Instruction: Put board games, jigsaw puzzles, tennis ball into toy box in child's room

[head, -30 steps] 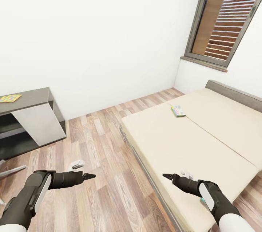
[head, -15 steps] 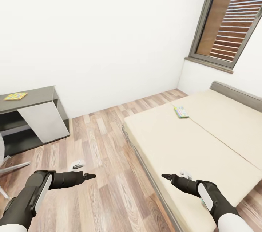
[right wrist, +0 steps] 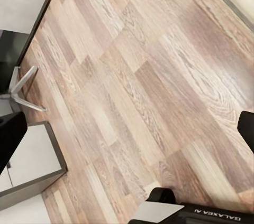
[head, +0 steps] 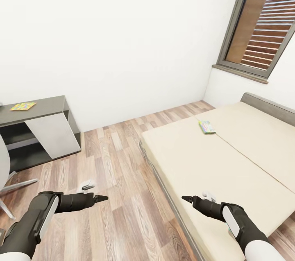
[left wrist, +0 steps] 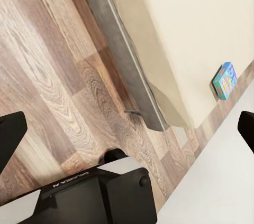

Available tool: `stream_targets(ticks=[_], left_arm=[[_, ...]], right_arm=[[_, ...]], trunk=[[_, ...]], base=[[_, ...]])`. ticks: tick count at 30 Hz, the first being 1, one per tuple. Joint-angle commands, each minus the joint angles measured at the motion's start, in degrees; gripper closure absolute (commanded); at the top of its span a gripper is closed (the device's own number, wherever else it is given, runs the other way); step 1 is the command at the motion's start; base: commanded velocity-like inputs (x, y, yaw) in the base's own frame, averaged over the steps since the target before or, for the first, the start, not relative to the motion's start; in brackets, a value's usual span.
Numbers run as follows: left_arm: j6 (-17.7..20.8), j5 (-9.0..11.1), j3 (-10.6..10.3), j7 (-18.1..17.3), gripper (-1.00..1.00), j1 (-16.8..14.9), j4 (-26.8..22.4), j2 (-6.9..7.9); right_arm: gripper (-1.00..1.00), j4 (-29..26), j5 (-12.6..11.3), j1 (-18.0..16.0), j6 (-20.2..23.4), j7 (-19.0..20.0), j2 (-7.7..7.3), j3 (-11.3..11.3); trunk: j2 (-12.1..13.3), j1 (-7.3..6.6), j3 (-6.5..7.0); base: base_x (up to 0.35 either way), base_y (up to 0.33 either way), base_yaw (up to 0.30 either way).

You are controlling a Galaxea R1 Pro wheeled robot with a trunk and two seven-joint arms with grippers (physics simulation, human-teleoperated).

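- Fingers of both grippers are standing spread wide with nothing between them: in each wrist view the dark tips are sitting at opposite edges.
- Left gripper [head: 102, 198] is hanging over the floor; right gripper [head: 186, 198] is hanging at the near edge of the bed [head: 229, 171].
- Board game [head: 207, 127] is lying flat on the beige mattress near the far end, well apart from both grippers; a second one [left wrist: 225, 80] is showing in the left wrist view by a mattress corner, cannot tell if it is the same box.
- Jigsaw puzzle [head: 23, 106] is lying on the grey table [head: 45, 109] at the wall; a chair [head: 6, 179] is standing beside it.
- Handling guess: the game box is looking light, stiff, smooth-sided; soft mattress is likely giving under pressure, so a pinch across the short width at the middle seems safest.
- Puzzle board is looking thin, probably harder to get under; an edge grip is likely needed.
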Motion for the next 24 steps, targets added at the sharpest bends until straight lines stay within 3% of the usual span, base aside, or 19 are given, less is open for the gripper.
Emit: stream_targets(ticks=[1,11,24], left_arm=[[0.4,0.1,0.1,-0.1,-1.00,0.0,0.0,0.00],[0.4,0.1,0.0,-0.1,-1.00,0.0,0.0,-0.03],[0.5,0.1,0.1,-0.1,-1.00,0.0,0.0,-0.01]], right_arm=[[-1.00,0.0,-0.2,0.0,0.4,0.1,0.01,-0.2],[-1.00,0.1,-0.4,0.0,0.5,0.8,-0.24,-0.2],[-1.00,0.2,0.0,0.0,0.3,0.8,0.01,0.1]], trunk=[[-0.1,0.03,-0.11],[-0.1,0.03,-0.11],[-0.1,0.03,-0.11]], base=[[0.000,-0.001,0.002],[0.000,-0.007,0.000],[0.000,-0.110,0.000]])
